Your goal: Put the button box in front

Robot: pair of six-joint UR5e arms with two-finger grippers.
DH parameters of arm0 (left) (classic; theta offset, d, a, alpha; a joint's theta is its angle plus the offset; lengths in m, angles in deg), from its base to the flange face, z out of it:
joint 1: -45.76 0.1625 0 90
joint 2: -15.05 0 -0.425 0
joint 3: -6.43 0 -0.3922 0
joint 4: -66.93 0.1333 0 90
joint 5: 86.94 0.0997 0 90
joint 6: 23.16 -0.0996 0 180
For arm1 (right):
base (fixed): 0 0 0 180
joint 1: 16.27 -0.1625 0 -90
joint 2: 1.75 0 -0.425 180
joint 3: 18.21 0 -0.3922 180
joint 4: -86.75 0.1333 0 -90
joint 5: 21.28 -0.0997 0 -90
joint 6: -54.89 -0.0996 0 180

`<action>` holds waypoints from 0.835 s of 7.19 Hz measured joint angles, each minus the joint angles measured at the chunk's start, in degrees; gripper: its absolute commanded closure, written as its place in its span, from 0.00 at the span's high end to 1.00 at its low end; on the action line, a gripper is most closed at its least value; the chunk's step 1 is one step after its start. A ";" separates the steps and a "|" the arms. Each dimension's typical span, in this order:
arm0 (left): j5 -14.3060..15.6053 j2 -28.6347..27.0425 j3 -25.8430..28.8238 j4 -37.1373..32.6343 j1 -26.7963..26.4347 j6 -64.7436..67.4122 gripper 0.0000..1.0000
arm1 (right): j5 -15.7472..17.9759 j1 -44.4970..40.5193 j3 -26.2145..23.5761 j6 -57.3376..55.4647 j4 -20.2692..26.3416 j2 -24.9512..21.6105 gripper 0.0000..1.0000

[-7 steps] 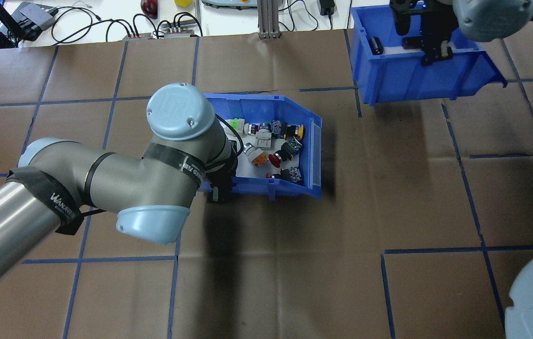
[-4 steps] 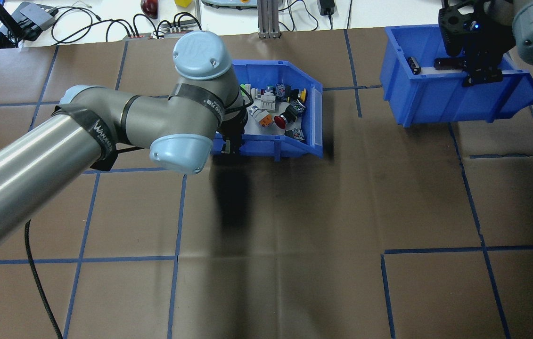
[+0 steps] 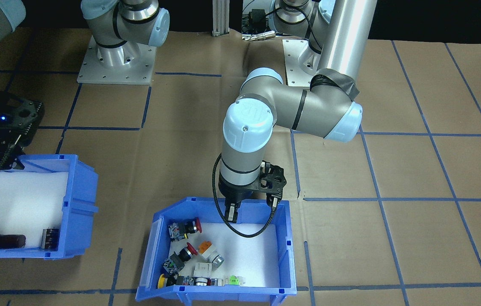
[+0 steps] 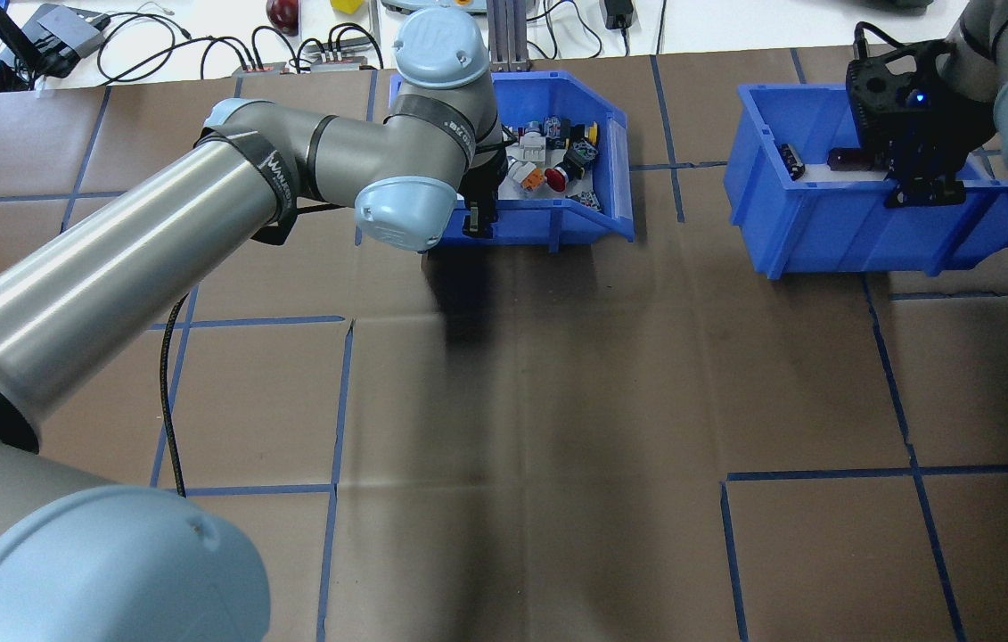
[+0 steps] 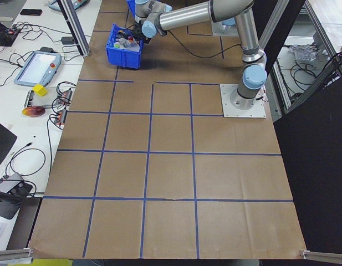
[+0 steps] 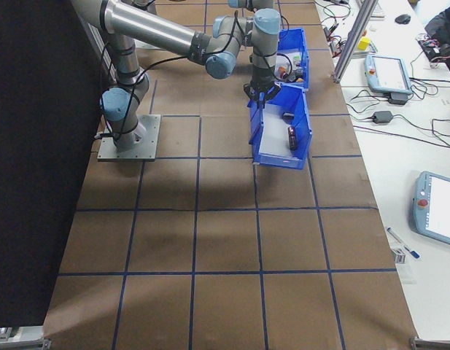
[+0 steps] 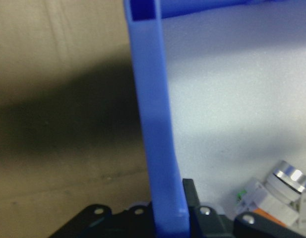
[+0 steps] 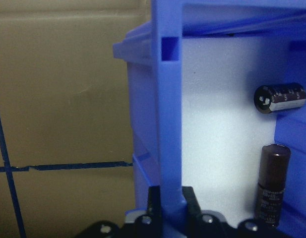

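The button box (image 4: pixel 539 223) is a blue bin with white foam and red, yellow and orange push-buttons (image 3: pixel 189 255). It sits near the table's far edge in the overhead view. My left gripper (image 4: pixel 477 218) is shut on its near side wall (image 7: pixel 153 124), one finger inside and one outside (image 3: pixel 231 210). The front-facing view shows the box (image 3: pixel 285 255) at the bottom centre. My right gripper (image 4: pixel 918 192) is shut on the wall (image 8: pixel 170 124) of a second blue bin (image 4: pixel 869 232) that holds dark cylinders (image 8: pixel 280 96).
Brown paper with a blue tape grid (image 4: pixel 334 401) covers the table. Beyond the far edge lie cables (image 4: pixel 200 45) and an aluminium post (image 4: pixel 504 36). The second bin (image 3: pixel 76 204) stands to the right of the button box in the overhead view.
My left arm has carried the button box away from the table's middle toward the far edge. My right arm has shifted the cylinder bin to the right and slightly nearer.
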 measured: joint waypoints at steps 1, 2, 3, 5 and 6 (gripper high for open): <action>-0.71 -0.79 0.51 -0.05 -0.06 0.48 0.04 | -0.02 -0.03 -1.68 0.00 -1.50 -0.91 0.02; -1.59 -1.51 0.74 -0.07 -0.08 0.88 0.04 | -0.02 -0.11 -3.02 -0.06 -2.79 -1.59 0.02; -2.43 -2.07 0.92 -0.07 -0.13 1.10 0.04 | 0.01 -0.16 -3.82 -0.15 -3.32 -2.11 0.02; -2.82 -2.28 0.95 -0.26 -0.38 1.53 0.05 | 0.13 -0.26 -4.58 -0.21 -3.52 -3.01 0.03; -2.68 -2.20 0.94 -0.44 -0.76 2.34 0.06 | 0.13 -0.26 -5.00 -0.21 -3.53 -3.41 0.03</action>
